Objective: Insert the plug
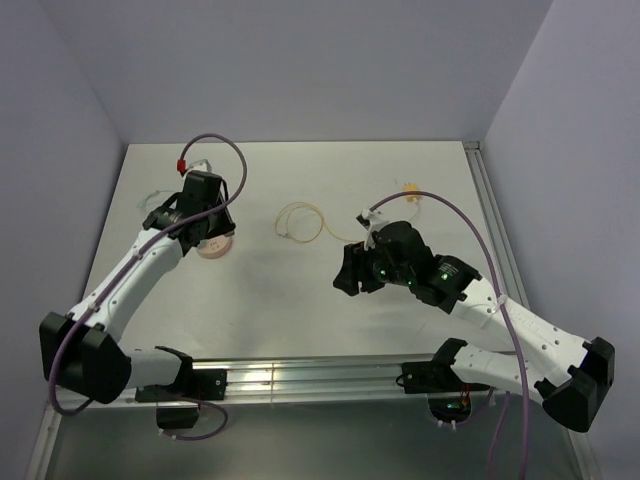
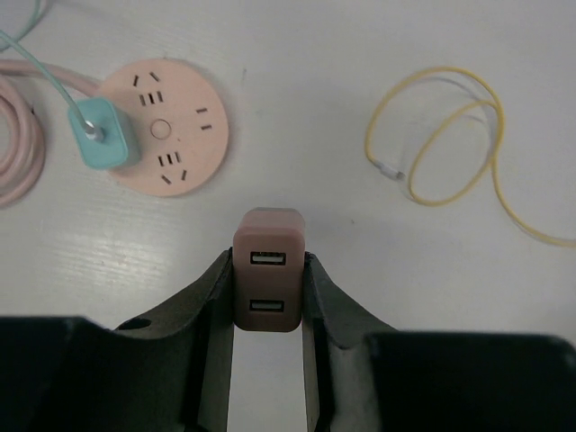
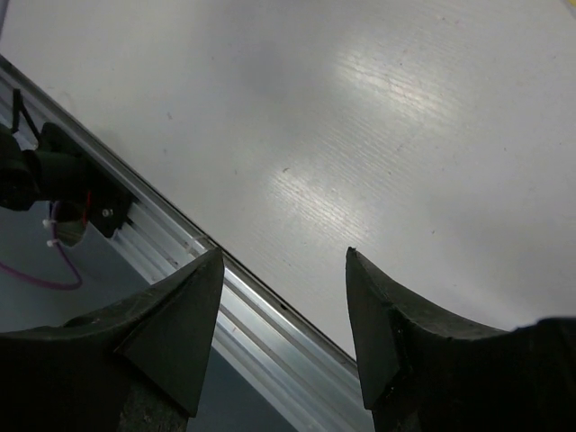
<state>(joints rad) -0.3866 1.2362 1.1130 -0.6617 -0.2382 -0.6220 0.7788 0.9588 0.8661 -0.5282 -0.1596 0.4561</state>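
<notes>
While the left gripper pinches the pink plug between its two fingers, with the two USB ports facing up, the plug hangs over the left part of the table, close to the round pink socket but apart from it. A teal plug sits in the socket's left side, and a loose yellow cable lies coiled well to the right. The right gripper is spread wide with nothing between its fingers, over bare table near the middle.
</notes>
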